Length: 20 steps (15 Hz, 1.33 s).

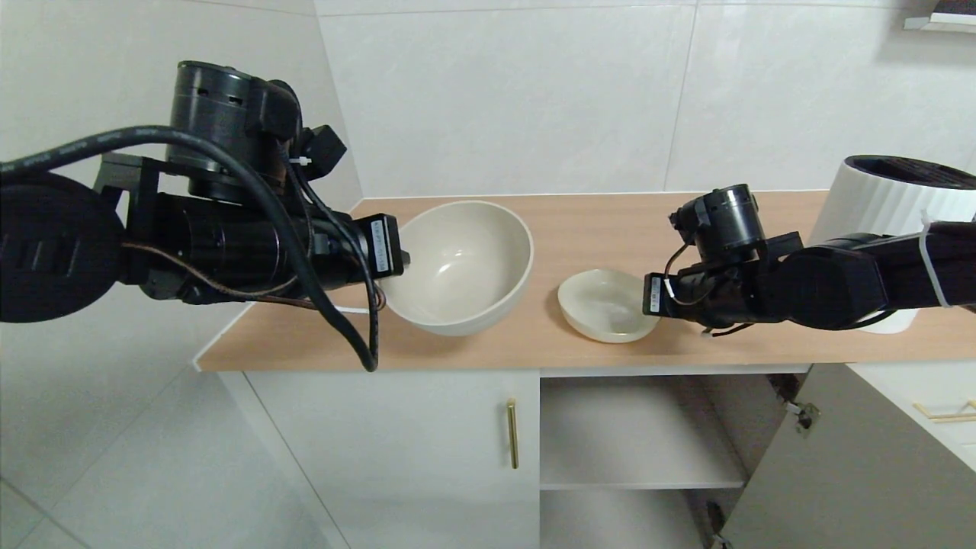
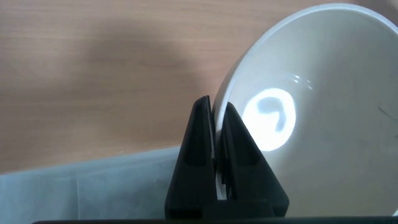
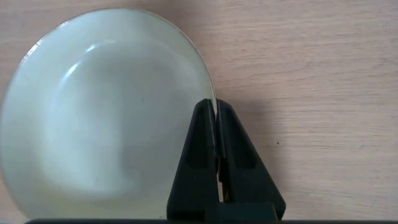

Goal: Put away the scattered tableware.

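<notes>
Large cream-white round bowl (image 1: 465,267) (image 2: 323,93) is sitting tilted over the light wooden countertop (image 1: 595,229), near its left front corner, with its opening facing up and forward. The left gripper (image 1: 400,263) (image 2: 216,109) is pinching the bowl's rim, one finger inside and one outside, jaws nearly closed on the thin wall. Whether the bowl's base is touching the countertop cannot be told. The small pale shallow round dish (image 1: 606,305) (image 3: 106,112) is lying at the middle of the countertop's front edge. The right gripper (image 1: 648,293) (image 3: 216,109) is clamping the dish's rim, fingers almost together. A white ribbed cylindrical container (image 1: 892,198) is standing at the countertop's right end. Under the countertop, an open white cabinet shelf (image 1: 633,435) is showing.
</notes>
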Tool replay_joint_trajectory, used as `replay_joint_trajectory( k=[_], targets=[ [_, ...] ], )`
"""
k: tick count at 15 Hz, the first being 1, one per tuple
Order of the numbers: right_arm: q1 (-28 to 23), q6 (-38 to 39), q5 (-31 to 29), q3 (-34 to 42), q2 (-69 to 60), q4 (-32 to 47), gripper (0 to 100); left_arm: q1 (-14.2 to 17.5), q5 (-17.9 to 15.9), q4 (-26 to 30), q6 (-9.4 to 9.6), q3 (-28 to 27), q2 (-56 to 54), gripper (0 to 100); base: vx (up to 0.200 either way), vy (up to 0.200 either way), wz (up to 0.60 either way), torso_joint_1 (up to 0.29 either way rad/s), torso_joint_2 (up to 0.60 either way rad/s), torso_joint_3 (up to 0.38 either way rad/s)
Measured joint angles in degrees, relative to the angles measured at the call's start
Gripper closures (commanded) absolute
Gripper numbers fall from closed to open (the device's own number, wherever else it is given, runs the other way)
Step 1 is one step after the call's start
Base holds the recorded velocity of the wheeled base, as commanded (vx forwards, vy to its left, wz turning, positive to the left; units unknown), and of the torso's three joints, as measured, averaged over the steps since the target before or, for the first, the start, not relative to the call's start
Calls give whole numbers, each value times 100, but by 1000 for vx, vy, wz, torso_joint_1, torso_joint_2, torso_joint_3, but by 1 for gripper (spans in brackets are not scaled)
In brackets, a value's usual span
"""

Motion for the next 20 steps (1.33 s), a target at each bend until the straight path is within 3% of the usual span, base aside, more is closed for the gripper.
replay_joint_trajectory(
  k=[5,13,17,20],
  targets=[
    [46,11,20,262,-705,78,100,-1,-10,6,23,173,-176,100,0,0,0,0,0,0],
    [366,11,-27,1698,-2428,78,100,-50,-10,22,11,1080,-874,100,0,0,0,0,0,0],
    [728,13,-332,2308,-3065,76,100,-87,4,15,-13,1513,-1119,100,0,0,0,0,0,0],
    [931,5,-419,2550,-3211,65,100,-91,6,13,-43,1666,-1180,100,-200,0,0,12,-2,-1]
  ],
)
